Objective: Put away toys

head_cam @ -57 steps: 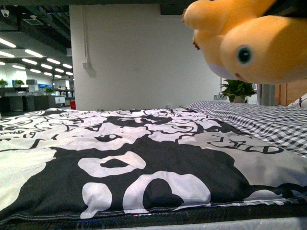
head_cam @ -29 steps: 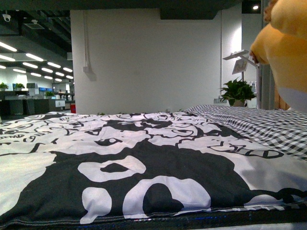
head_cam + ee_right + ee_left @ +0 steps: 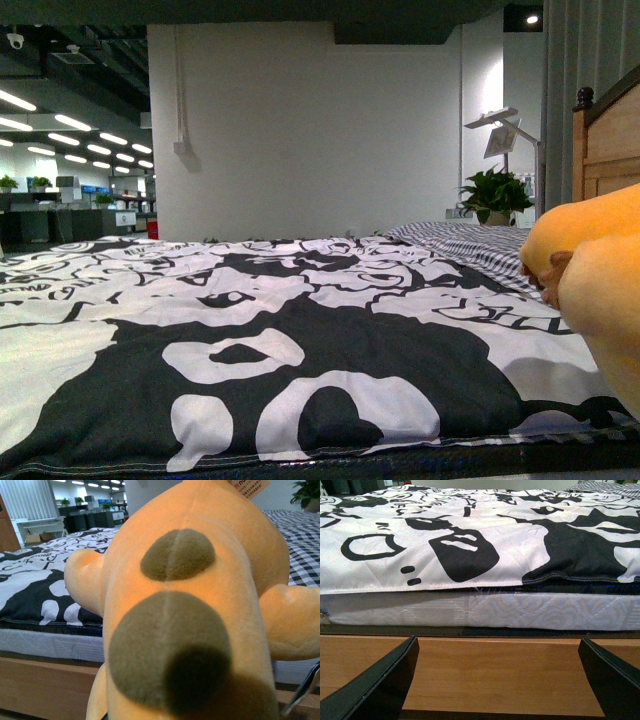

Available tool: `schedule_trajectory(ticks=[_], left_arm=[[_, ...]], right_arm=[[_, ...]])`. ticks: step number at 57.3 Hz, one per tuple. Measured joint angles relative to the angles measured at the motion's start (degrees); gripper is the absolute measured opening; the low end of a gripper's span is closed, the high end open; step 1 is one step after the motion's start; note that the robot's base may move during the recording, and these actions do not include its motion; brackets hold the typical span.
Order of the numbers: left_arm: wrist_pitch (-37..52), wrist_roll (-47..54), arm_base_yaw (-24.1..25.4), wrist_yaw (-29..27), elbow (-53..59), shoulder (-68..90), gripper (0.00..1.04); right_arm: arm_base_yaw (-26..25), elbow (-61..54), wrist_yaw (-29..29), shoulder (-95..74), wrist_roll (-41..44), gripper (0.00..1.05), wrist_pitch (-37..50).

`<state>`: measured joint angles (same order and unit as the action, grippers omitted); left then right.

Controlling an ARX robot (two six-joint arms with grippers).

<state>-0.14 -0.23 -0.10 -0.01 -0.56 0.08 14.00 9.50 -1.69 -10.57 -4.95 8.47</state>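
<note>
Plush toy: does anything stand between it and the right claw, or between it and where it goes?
Nothing visible does: the plush toy fills the right wrist view, close against the camera, with only the bed behind. How it is gripped is hidden. No container shows in any view.

Plush toy (image 3: 200, 605) glowing orange-yellow, two olive-brown patches on it. Bedspread (image 3: 300, 330): bold black-and-white blotches. Checked sheet (image 3: 300, 550), fine black-and-white. Bed frame (image 3: 495, 675) warm wood-brown; my left gripper (image 3: 497, 645) black.
</note>
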Motion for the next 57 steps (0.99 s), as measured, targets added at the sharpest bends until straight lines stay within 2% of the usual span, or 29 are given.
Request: schedule_trajectory(ticks=[13,57], left_arm=[[0.00,0.00,0.00,0.00,0.00,0.00,0.99],[0.00,-0.02,0.07,-0.11,0.00,0.02,0.99]], right_arm=[[4.50,-5.27,-5.88,1.16,3.41,0.19,8.37],[4.87,-6.43,-6.19,1.79,4.46,0.19,8.68]])
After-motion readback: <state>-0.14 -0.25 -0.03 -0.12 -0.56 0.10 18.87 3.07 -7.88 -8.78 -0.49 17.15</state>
